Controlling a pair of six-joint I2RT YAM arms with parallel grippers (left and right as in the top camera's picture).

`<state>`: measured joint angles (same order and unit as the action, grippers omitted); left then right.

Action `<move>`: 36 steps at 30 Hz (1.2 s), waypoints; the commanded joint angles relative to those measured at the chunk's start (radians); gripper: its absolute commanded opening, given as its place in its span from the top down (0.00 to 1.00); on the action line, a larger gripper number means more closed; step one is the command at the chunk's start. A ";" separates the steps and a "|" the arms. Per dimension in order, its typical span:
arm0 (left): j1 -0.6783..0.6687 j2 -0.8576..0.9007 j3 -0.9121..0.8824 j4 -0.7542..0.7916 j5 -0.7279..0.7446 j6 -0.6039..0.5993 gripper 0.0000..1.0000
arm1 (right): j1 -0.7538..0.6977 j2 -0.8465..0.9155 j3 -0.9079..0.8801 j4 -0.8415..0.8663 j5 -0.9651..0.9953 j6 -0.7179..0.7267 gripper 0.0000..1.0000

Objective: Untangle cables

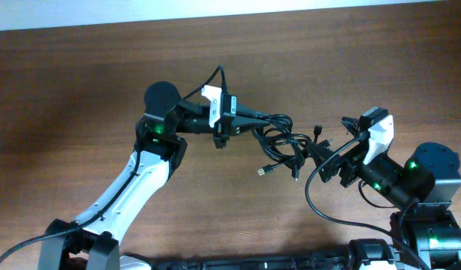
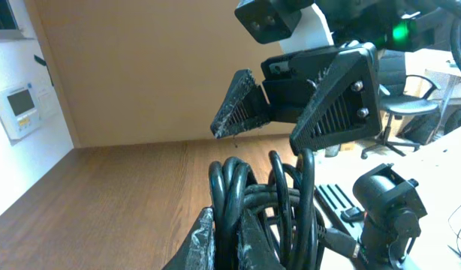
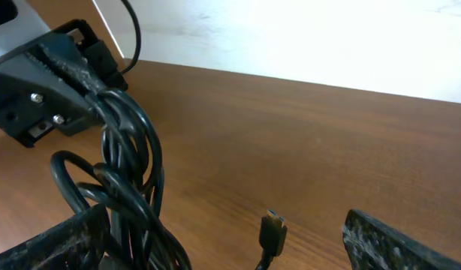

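Above the table — cables, apparently knotted, dangle.

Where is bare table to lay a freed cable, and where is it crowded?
Free: wide table wood behind and left of the left arm, and the near strip between it and the right arm. Crowded: centre, where the cables hang between left fingers and right fingers.

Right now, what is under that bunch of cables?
Bare wood table and one plug end low down show beneath the cables, which the left pincer holds. The patch right below the loops is hidden by them.
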<state>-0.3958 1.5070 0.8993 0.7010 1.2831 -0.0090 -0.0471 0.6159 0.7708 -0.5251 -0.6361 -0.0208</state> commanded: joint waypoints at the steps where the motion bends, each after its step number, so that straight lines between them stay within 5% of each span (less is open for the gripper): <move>1: 0.006 -0.029 0.006 0.057 0.000 -0.091 1.00 | -0.006 -0.001 0.020 -0.021 -0.041 -0.054 0.01; 12: -0.017 -0.032 0.006 0.174 0.051 -0.119 1.00 | -0.006 0.043 0.021 -0.002 -0.120 -0.075 0.01; 29: -0.016 -0.032 0.006 0.190 -0.177 -0.343 1.00 | -0.006 0.051 0.020 -0.021 -0.173 -0.133 0.01; 36: -0.016 -0.032 0.006 0.382 0.068 -0.343 1.00 | -0.006 0.054 0.021 -0.010 0.042 -0.016 0.01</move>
<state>-0.4088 1.5013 0.8993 0.9909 1.2060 -0.3336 -0.0471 0.6670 0.7723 -0.5442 -0.7136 -0.1143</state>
